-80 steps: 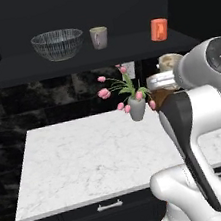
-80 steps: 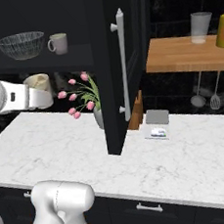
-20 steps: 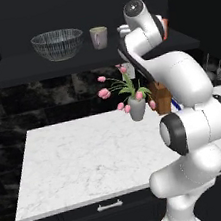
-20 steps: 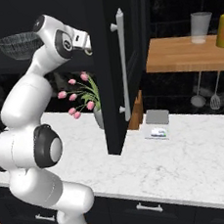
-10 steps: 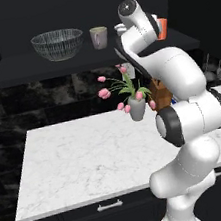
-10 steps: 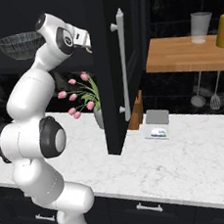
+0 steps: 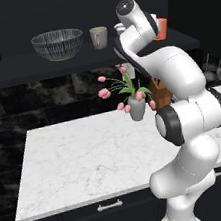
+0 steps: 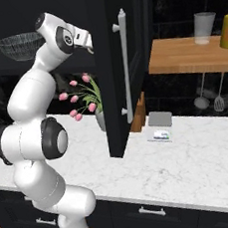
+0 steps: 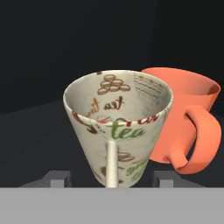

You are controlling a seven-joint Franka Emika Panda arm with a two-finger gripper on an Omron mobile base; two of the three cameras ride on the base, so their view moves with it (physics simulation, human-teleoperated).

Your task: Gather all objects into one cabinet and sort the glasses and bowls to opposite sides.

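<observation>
- The end effector (image 9: 111,177) is raised to the dark shelf (image 7: 25,70) of the black upper cabinet (image 8: 115,61), and its two dark fingertips (image 9: 56,177) stand apart, one on each side of the speckled tan cup (image 9: 118,127), with a gap between each tip and the cup wall; the jaws are open and grip nothing.
- In the hand view the speckled tan cup sits directly ahead of the end effector, between the tips, upright on the shelf, its pale handle facing the camera and printed tea lettering showing inside and outside.
- The orange cup (image 9: 183,118) stands just beyond and to one side of the tan cup, so close that whether they touch cannot be told; its handle loops toward the end effector.
- In the left base view the orange cup (image 7: 160,28) peeks out just past the robot's wrist, at the shelf's right end.
- The pale grey cup (image 7: 99,37) stands on the same shelf, a little to the end effector's left.
- The clear ribbed glass bowl (image 7: 57,44) sits farther left still, beyond the grey cup and apart from it.
- Below the end effector, a vase of pink tulips (image 7: 134,101) stands on the white marble counter (image 7: 74,158).
- The cabinet door with its long pale bar handle (image 8: 125,67) stands open to the end effector's right.
</observation>
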